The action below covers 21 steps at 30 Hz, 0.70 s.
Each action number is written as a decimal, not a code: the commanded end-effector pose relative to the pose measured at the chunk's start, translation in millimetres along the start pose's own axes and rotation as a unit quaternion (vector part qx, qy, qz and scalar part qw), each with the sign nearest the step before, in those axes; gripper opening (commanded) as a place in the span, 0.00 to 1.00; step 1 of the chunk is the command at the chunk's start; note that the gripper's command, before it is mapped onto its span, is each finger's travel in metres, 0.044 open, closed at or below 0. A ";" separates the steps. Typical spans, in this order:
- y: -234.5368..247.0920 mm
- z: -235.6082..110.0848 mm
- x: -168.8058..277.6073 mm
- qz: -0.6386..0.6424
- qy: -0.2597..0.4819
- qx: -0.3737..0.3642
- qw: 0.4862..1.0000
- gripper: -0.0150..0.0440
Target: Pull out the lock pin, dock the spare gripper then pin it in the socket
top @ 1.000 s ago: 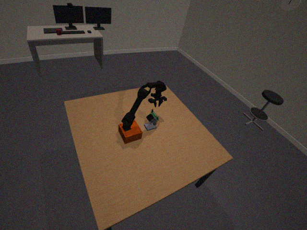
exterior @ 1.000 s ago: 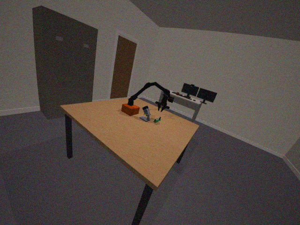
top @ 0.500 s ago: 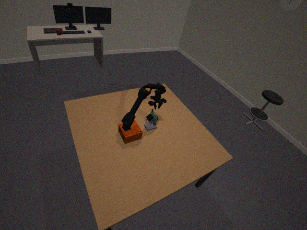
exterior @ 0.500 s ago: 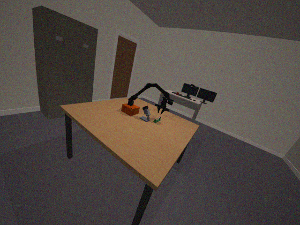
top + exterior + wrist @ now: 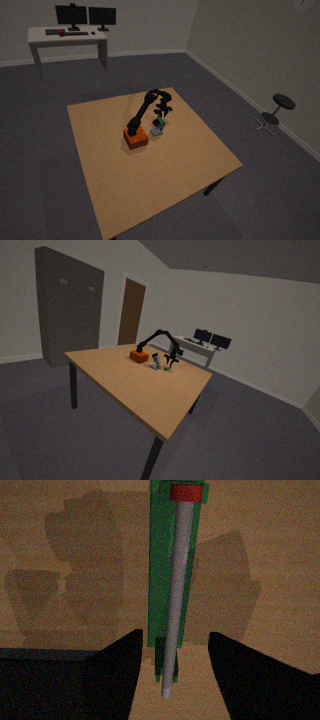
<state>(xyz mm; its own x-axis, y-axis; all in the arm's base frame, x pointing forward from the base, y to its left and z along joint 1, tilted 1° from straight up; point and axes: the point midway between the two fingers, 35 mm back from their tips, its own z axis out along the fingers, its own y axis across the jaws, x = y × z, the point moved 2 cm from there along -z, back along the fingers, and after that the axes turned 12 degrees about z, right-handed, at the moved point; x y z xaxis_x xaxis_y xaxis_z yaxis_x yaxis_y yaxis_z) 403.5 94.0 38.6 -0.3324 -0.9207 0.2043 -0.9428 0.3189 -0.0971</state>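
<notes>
The lock pin (image 5: 177,580), a grey rod with a red head, lies along the green holder (image 5: 160,570) (image 5: 168,368). Its plain end reaches past the holder's dark end piece. My gripper (image 5: 162,116) (image 5: 169,364) (image 5: 175,638) is open just above the holder, with a finger on either side of the pin in the wrist view; the fingers do not grip it. The blue-grey mount (image 5: 156,132) (image 5: 154,366) stands beside the holder. The spare gripper (image 5: 155,122) (image 5: 155,355), grey with a dark top, leans up from the mount. How deep its spigot sits is hidden.
The orange base box (image 5: 135,138) (image 5: 139,357) of the arm stands beside the mount. In the wrist view, a dark grey edge (image 5: 45,654) shows just behind the left finger. The wooden table (image 5: 155,175) (image 5: 144,387) carries everything.
</notes>
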 end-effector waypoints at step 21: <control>1.9 40.4 -8.4 -0.003 0.003 0.000 1.000 0.56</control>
<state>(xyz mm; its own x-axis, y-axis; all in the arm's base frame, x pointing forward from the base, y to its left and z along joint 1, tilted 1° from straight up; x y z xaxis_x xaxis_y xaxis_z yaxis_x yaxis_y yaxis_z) 405.1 93.9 2.9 -0.3315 -0.9205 0.2068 -0.9432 0.3187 -0.0936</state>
